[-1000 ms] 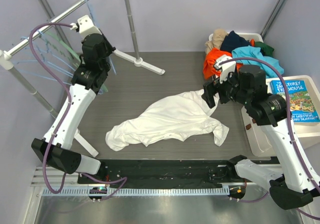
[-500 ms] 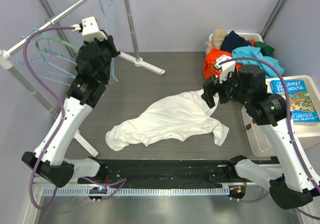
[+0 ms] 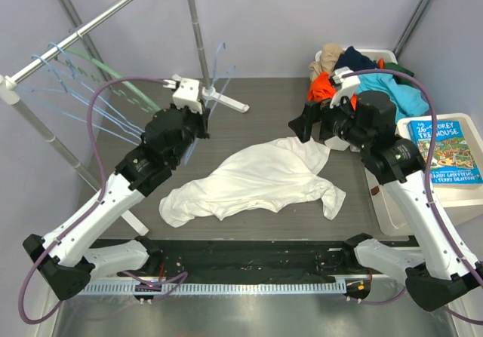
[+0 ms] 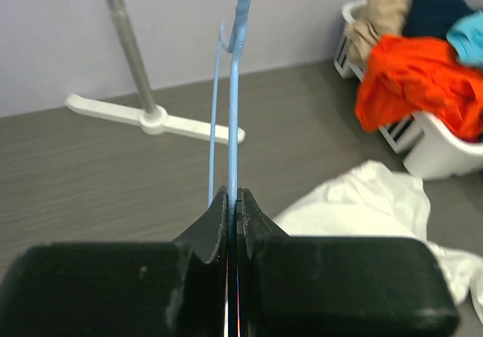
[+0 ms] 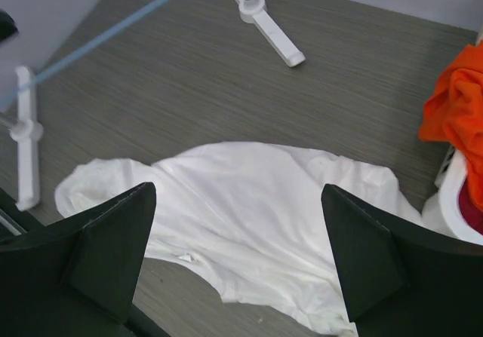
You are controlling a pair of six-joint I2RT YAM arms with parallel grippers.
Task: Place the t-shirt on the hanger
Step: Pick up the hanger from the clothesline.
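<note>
Both arms stretch forward; left gripper (image 4: 232,195) holds the hanger (image 4: 233,111) upright.

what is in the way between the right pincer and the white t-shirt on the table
Nothing visible. The open right pincer points nearly level over the t-shirt, and its wrist view shows only shirt and bare table between its fingers. The blue hanger is off to the left, clamped in the left pincer.

Pale lilac walls (image 3: 302,20) enclosed dark grey wood-grain tabletop (image 3: 264,122). Metal clothes rack had slanted rail (image 3: 98,22), upright pole (image 3: 194,28), white foot (image 3: 226,99). White laundry basket (image 4: 445,148) stood far right. Light was soft, even.
</note>
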